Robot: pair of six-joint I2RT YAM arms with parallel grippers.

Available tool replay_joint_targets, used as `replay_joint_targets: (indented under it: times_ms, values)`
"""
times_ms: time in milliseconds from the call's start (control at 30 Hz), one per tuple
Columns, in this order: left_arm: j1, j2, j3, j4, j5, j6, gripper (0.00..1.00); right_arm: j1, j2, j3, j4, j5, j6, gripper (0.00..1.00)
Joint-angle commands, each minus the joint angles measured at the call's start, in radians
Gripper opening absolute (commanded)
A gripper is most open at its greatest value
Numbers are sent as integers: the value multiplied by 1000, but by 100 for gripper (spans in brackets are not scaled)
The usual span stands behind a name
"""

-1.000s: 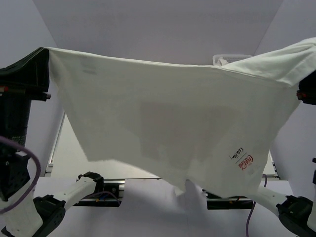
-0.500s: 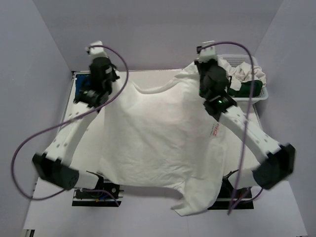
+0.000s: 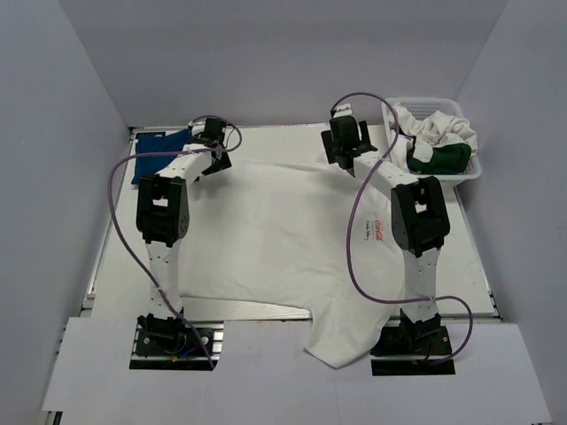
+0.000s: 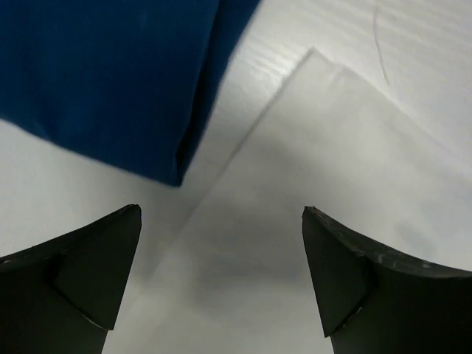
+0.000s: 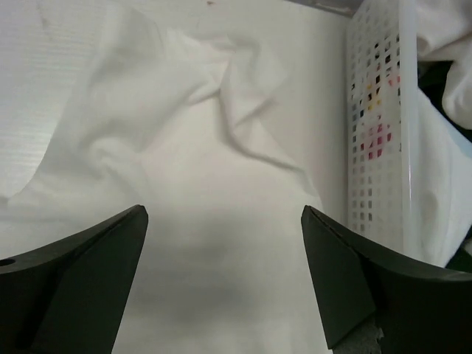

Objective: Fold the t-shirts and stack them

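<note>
Dropped since earlier, white t-shirt (image 3: 266, 230) lies flat; left pincer (image 4: 221, 212) and right pincer (image 5: 223, 211) wide, apparently empty.

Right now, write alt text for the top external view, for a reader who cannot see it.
A white t-shirt lies spread across the table. Left gripper and right gripper are open at its far edge. A blue t-shirt lies far left, a basket of clothes far right.
</note>
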Motion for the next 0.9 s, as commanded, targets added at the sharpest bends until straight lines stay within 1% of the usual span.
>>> replay_joint_targets:
  times_ms: [0,33,67,100,133,167,200,300,400,467,500,533,567,600,667,767,833,867]
  values:
    - [-15,-244,-85,105,109,25,100,10,-189,-31,-46,-80,90,90]
    - [-15,-283,-170,136,110,25,100,10,-209,-48,-61,-101,130,90]
    - [-15,-355,-209,183,125,34,100,10,-226,-89,-76,-118,150,90]
    - [-26,-388,-247,205,134,48,100,13,-282,-149,-104,-137,200,90]
    - [-37,-414,-313,224,134,48,100,10,-304,-182,-113,-161,219,90]
    - [-37,-435,-342,247,151,63,100,11,-325,-278,-112,-170,236,90]
    - [-37,-468,-390,257,172,72,100,7,-371,-314,-118,-184,286,90]
    - [-37,-479,-456,288,234,72,100,4,-393,-413,-124,-209,322,90]
    - [-37,-425,-438,288,254,81,100,-15,-356,-412,-176,-204,331,90]
    - [-37,-353,-407,279,265,94,100,-19,-291,-398,-190,-145,331,90]
    - [-37,-322,-363,279,265,94,100,-30,-233,-359,-201,-125,331,90]
    - [-37,-263,-337,264,265,104,100,-36,-214,-343,-208,-120,331,90]
    - [-37,-232,-274,250,265,105,100,-50,-194,-284,-221,-121,333,90]
    - [-37,-204,-246,223,265,105,100,-53,-174,-270,-239,-120,331,90]
    - [-37,-160,-182,209,265,105,100,-73,-122,-237,-228,-135,328,90]
    - [-37,-98,-139,208,265,114,100,-99,-33,-188,-225,-186,299,90]
    - [-28,-62,-122,189,256,114,100,-111,-1,-115,-234,-221,273,90]
    - [-19,-49,-99,176,245,114,100,-116,47,-95,-219,-247,235,90]
